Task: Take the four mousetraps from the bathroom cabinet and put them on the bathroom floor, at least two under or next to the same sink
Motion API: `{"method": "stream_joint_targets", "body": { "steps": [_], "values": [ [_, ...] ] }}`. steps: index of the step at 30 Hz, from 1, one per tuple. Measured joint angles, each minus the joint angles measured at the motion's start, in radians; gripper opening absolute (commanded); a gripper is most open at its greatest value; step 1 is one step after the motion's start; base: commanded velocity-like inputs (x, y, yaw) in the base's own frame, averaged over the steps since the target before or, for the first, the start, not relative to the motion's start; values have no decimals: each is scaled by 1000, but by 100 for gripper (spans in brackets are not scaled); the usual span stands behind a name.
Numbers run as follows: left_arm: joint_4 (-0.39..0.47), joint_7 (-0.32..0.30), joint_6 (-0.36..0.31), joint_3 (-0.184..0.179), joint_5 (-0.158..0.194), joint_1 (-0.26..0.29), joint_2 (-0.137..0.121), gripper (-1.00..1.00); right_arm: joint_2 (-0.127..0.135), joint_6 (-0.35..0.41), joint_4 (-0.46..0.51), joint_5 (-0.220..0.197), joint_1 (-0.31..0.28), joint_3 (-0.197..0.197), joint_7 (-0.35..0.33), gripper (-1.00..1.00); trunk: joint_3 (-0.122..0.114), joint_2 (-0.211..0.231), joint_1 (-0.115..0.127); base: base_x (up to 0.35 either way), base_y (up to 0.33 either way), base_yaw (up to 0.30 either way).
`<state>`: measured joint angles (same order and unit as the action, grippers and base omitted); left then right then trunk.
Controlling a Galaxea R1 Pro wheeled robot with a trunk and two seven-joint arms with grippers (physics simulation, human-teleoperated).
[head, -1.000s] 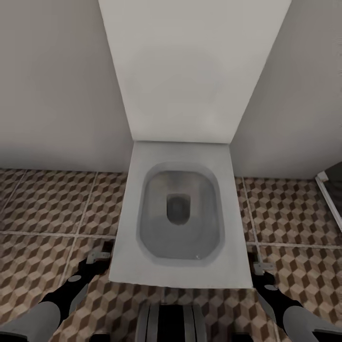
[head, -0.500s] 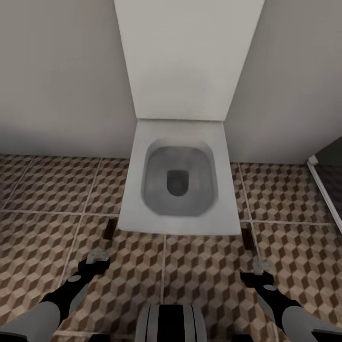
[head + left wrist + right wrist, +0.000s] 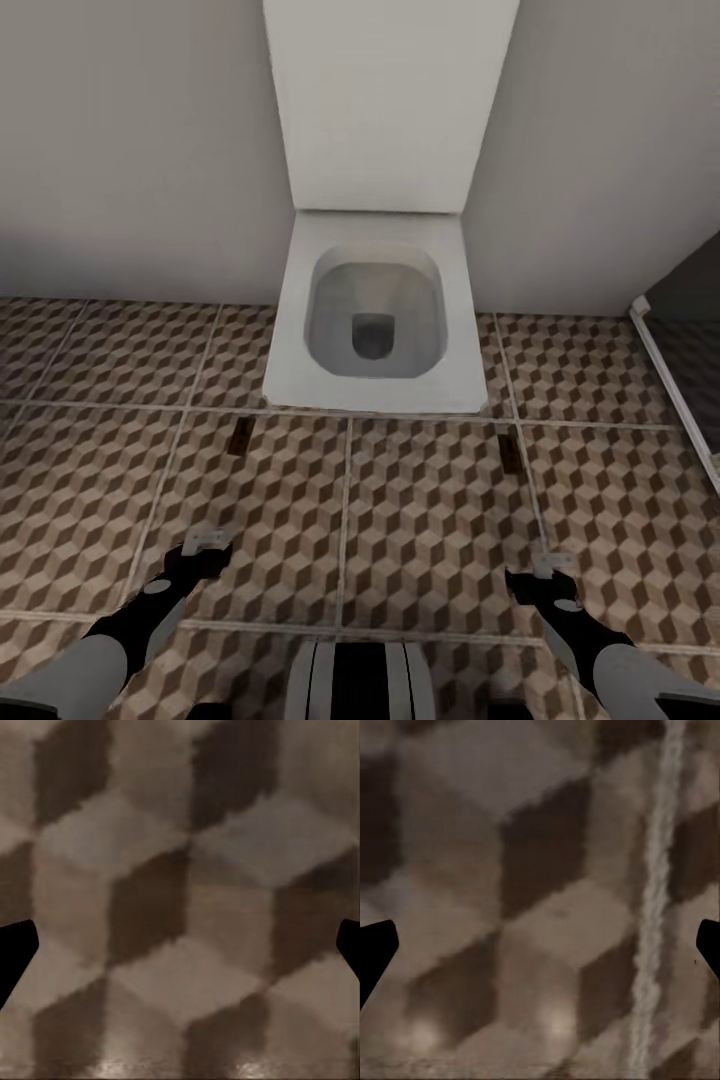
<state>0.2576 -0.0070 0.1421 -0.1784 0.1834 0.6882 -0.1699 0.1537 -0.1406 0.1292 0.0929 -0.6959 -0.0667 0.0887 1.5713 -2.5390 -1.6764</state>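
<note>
Camera backed off toilet (image 3: 375, 310) — mousetraps (image 3: 241, 436) ahead of fingers (image 3: 207, 541)

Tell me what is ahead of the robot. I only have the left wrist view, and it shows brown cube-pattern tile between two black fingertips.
Observer: In the head view, a white square-bowled toilet stands against the wall straight ahead, lid up.
Operator: Any traps on the floor?
Observer: Yes. One small flat dark-brown mousetrap lies on the cube-pattern tiled floor off the toilet's front left corner, ahead of the left gripper.
Operator: Any more?
Observer: A second mousetrap lies off the toilet's front right corner, ahead of the right gripper.
</note>
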Motion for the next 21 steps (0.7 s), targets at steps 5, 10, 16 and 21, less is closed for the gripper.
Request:
{"method": "stream_joint_targets", "body": {
  "steps": [5,10,16,21],
  "values": [
    [-2,0,2,-1,0,0,-1,100,-1,0,0,0,0,1,0,100,0,0,0,-344,0,0],
    [-4,0,3,-1,0,0,-1,100,-1,0,1,0,0,2,0,100,0,0,0,-344,0,0],
    [-7,0,4,-2,0,0,-1,100,-1,0,1,0,0,3,0,100,0,0,0,-344,0,0],
    [-8,0,5,-3,-1,0,0,100,-2,0,1,0,0,3,0,100,0,0,0,-344,0,0]
  ]
}}
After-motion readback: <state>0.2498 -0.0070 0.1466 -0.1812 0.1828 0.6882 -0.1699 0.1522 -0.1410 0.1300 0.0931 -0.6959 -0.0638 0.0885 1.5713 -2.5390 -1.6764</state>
